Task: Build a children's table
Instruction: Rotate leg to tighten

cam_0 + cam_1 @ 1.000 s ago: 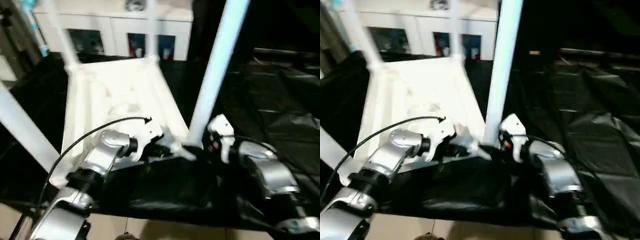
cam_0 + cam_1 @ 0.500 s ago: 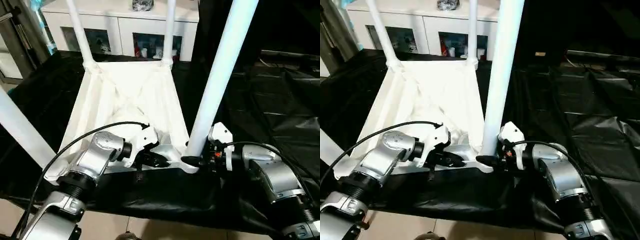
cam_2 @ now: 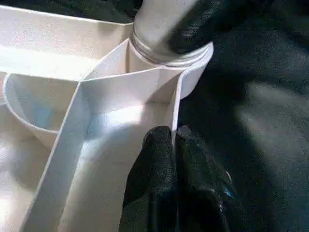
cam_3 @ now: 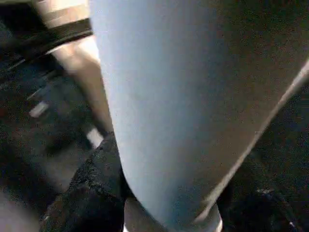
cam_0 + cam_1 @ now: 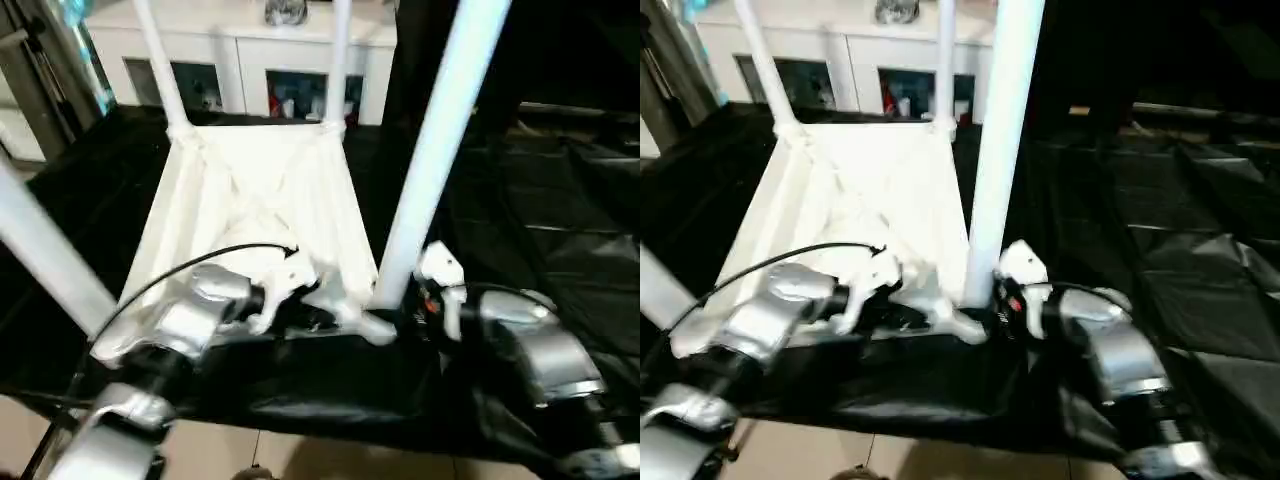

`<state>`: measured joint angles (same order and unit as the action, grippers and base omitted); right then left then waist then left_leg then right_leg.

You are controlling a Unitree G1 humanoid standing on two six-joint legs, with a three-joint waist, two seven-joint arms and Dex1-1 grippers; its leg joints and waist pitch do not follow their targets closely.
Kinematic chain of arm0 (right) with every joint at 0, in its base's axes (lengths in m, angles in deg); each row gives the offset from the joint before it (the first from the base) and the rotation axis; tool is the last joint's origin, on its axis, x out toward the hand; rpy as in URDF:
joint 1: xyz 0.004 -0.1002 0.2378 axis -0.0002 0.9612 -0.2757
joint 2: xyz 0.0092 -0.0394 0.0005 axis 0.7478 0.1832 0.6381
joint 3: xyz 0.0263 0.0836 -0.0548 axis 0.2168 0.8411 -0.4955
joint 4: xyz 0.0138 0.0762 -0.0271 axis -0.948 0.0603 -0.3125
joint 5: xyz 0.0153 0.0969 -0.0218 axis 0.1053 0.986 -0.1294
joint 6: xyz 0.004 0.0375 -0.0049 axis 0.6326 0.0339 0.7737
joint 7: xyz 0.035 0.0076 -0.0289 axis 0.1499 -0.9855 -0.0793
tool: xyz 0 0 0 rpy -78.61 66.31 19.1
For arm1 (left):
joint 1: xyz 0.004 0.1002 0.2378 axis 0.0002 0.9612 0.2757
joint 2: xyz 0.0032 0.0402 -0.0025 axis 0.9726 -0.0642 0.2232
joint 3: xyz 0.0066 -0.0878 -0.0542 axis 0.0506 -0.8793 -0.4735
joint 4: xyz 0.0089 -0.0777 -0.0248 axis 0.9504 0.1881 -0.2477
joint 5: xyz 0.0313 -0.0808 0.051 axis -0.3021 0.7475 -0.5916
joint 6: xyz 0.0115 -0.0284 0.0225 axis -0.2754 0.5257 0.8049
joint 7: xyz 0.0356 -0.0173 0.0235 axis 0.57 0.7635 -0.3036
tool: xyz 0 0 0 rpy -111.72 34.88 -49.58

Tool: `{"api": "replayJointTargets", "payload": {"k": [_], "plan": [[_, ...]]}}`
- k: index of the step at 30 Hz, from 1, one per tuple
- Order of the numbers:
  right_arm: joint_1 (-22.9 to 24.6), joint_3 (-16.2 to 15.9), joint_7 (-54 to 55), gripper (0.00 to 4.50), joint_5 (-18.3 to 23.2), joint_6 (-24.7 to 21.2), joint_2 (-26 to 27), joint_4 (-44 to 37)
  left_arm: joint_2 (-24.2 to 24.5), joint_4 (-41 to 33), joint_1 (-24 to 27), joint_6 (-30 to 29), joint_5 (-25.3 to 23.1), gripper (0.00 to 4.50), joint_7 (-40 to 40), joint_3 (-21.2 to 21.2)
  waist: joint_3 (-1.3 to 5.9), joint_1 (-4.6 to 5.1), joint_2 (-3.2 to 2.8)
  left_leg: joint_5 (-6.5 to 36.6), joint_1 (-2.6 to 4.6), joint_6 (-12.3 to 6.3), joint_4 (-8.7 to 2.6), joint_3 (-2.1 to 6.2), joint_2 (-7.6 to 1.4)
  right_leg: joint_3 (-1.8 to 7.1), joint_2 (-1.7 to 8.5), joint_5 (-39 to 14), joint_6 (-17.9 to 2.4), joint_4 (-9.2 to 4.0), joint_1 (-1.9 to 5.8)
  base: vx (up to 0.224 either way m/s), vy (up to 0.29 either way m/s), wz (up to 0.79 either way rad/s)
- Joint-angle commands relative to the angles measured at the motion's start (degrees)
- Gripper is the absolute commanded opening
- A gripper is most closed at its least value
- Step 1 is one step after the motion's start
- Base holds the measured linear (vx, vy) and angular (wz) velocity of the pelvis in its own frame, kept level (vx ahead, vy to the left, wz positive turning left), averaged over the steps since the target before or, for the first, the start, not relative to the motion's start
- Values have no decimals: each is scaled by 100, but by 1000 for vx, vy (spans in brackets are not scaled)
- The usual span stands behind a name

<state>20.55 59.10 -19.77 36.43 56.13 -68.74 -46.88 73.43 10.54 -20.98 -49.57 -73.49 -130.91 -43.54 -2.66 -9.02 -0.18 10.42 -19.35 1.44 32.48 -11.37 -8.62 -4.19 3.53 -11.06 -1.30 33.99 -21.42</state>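
1. White plastic is lying before us: the table top [image 5: 255, 200], upside down on a black sheet [image 5: 540, 230], with its ribbed underside facing up.
2. We are seeing four legs standing up from its corners: two far legs [image 5: 160, 60] by a white cabinet [image 5: 240, 70], one near leg on our left [image 5: 45, 250], and one near leg on our right [image 5: 430, 160].
3. Our left gripper [image 3: 175, 137] is clenching its black fingers [image 3: 154, 159] on the thin rim of the table top, just beside the near right corner socket [image 3: 171, 53].
4. Our right gripper [image 5: 412, 312] is reaching to the foot of the near right leg, where it is entering the socket.
5. Its fingers [image 4: 91, 188] are sitting either side of the tube, touching it; we are reading this as a grasp on the leg.
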Motion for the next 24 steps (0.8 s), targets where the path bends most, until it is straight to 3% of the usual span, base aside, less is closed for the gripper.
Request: {"api": "replayJointTargets", "payload": {"k": [1, 3, 4, 5, 6, 7, 8, 10, 11, 12, 15, 16, 20, 24], "plan": [[86, -529, 785, 202, -226, -451, 703, 661, -714, 48, -439, -57, 95, 0, 1016, -68, 153, 108, 24, 2491, 148, 176, -421, 378, -493, 282, 736, -4032, -398, -760, 17, -57, 10, -7], [-23, -335, 1332, 199, -224, -571, 938, 872, -884, 139, -530, -129, 94, 0, 1314, -133, 148, 189, -8, 2861, 280, 211, -354, 413, -443, 152, 735, -4474, -159, -904, -14, -66, 28, -6], [-23, -335, 1332, 199, -224, -571, 938, 872, -884, 139, -530, -129, 94, 0, 1314, -133, 148, 254, -49, 3049, 231, 205, -414, 452, -480, 44, 713, -4217, -105, -931, 76, -59, 37, -6], [-102, -233, 1596, 199, -210, -606, 1053, 995, -966, 199, -581, -142, 83, 0, 1464, -159, 165, 274, -74, 3167, 198, 222, -451, 488, -510, -2, 706, -4016, -78, -910, 135, -16, 61, -11], [-199, -137, 1872, 199, -206, -659, 1170, 1135, -1056, 269, -635, -155, 73, 0, 1634, -195, 170, 300, -108, 3319, 183, 255, -496, 514, -554, -31, 702, -3768, -86, -884, 165, 0, 0, 0], [-295, -101, 2057, 199, -226, -671, 1260, 1266, -1136, 324, -678, -164, 58, 0, 1745, -220, 168, 365, -158, 3808, 140, 402, -595, 586, -605, -48, 707, -3246, -172, -791, 220, 2, 61, -11], [-295, -101, 2057, 199, -226, -671, 1260, 1266, -1136, 324, -678, -164, 58, 0, 1745, -220, 167, 379, -146, 3893, 153, 433, -599, 580, -598, -27, 716, -3180, -204, -781, 203, 0, 0, 0], [-328, -128, 1720, 267, -150, -434, 1356, 1282, -1193, 353, -698, -56, 25, 0, 1675, -201, 154, 377, -96, 3741, 192, 414, -543, 535, -530, 27, 798, -3372, -261, -857, 134, -4, 26, -2], [-333, -111, 1629, 267, -97, -439, 1377, 1264, -1189, 344, -694, -28, 25, 0, 1615, -181, 135, 361, -82, 3372, 216, 272, -477, 505, -487, 45, 856, -3718, -246, -935, 91, 0, 0, 0], [-338, -82, 1575, 267, -47, -472, 1396, 1250, -1177, 343, -690, 6, 17, 0, 1580, -158, 138, 356, -82, 3274, 197, 239, -479, 508, -493, 45, 860, -3729, -234, -934, 109, 0, 0, 0], [-326, -161, 1381, 294, -68, -364, 1312, 1165, -1076, 285, -626, 85, 27, 0, 1367, -91, 182, 335, -85, 2919, 87, 223, -556, 518, -560, 112, 838, -3100, -356, -812, 175, 0, 0, 0], [-318, -225, 1297, 314, -95, -283, 1242, 1142, -1029, 260, -599, 122, 40, 0, 1266, -68, 192, 331, -92, 2836, 75, 228, -563, 512, -568, 128, 835, -2903, -426, -784, 178, 0, 0, 0], [-282, -323, 723, 314, 2, -155, 836, 944, -747, 91, -477, 206, 113, 0, 774, 26, 202, 292, -103, 2575, 69, 155, -547, 456, -575, 181, 843, -2365, -714, -715, 195, 0, 0, 0], [-218, -386, 135, 314, 48, -52, 456, 747, -517, -147, -337, 228, 229, 0, 242, 104, 251, 218, -70, 1892, 55, -31, -512, 382, -596, 207, 823, -1576, -1034, -605, 236, 14, -9, 1]]}}
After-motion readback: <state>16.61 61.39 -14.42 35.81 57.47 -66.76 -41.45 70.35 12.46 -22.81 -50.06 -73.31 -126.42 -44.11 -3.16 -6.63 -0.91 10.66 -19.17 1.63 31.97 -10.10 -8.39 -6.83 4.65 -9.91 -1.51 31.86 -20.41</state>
